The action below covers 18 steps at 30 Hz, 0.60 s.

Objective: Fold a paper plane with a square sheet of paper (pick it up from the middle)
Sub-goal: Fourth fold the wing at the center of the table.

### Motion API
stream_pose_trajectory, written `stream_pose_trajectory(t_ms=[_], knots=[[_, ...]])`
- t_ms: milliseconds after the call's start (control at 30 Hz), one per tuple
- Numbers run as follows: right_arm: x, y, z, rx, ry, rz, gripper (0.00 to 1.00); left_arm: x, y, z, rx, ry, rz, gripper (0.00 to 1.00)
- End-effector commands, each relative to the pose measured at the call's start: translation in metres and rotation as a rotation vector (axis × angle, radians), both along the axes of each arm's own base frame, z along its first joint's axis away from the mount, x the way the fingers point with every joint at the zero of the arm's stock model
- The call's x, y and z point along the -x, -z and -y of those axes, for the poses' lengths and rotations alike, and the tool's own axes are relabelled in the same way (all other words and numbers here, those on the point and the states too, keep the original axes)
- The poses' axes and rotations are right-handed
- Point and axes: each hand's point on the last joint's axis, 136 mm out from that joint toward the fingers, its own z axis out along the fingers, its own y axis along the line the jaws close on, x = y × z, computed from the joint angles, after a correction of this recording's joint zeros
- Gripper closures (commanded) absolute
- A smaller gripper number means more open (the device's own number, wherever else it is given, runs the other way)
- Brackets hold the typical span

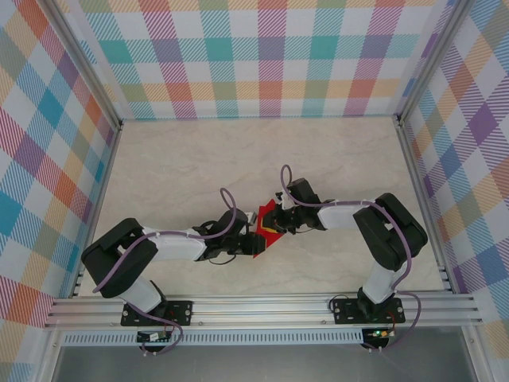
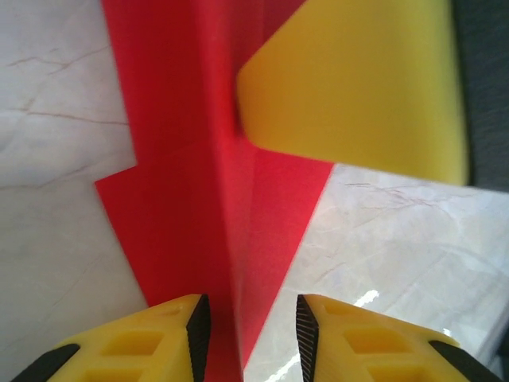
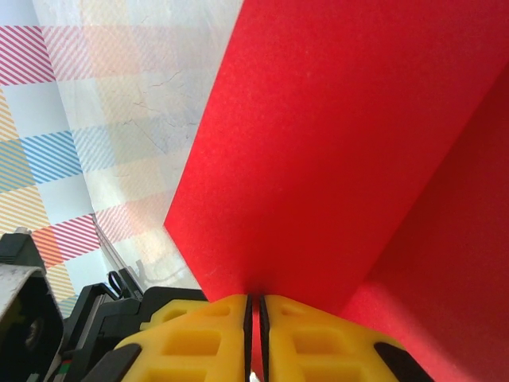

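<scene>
The red sheet of paper (image 1: 265, 232) is folded into a creased, stepped shape held just over the table's middle, between the two arms. My right gripper (image 3: 255, 306) is shut on its edge, and the red paper (image 3: 342, 143) fans up from the pinched jaws. In the left wrist view the paper (image 2: 199, 159) runs as a raised ridge between my left gripper's (image 2: 249, 326) jaws, which stand open and apart from it. The right gripper's yellow finger (image 2: 358, 79) presses the paper at the top. From above, my left gripper (image 1: 253, 241) meets my right gripper (image 1: 275, 224) at the paper.
The marble-look tabletop (image 1: 199, 167) lies bare around the arms. Checked walls (image 1: 262, 56) close in the back and sides, and an aluminium rail (image 1: 262, 306) runs along the near edge. Part of the left arm (image 3: 32, 318) sits at the lower left of the right wrist view.
</scene>
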Motion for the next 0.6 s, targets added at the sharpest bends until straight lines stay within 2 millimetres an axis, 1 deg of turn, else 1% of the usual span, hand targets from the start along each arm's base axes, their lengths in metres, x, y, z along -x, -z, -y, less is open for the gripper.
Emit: stream_pose_trajectory(t_ms=[0, 133, 300, 567], knots=[[-0.0046, -0.0095, -0.0075, -0.025, -0.005, 0.019, 0.87, -0.0012, 0.0068, -0.0126, -0.135, -0.016, 0.057, 0.63], [-0.0056, -0.0114, -0.0083, -0.029, -0.007, 0.022, 0.87, 0.0005, 0.0075, -0.0095, -0.195, 0.005, 0.091, 0.65], [-0.0060, -0.0120, -0.0081, -0.028, -0.005, 0.024, 0.87, 0.0015, 0.0107, -0.0083, -0.241, 0.009, 0.110, 0.74], [-0.0054, -0.0119, -0.0067, -0.023, -0.002, 0.025, 0.87, 0.0016, 0.0070, -0.0083, -0.256, 0.011, 0.136, 0.90]])
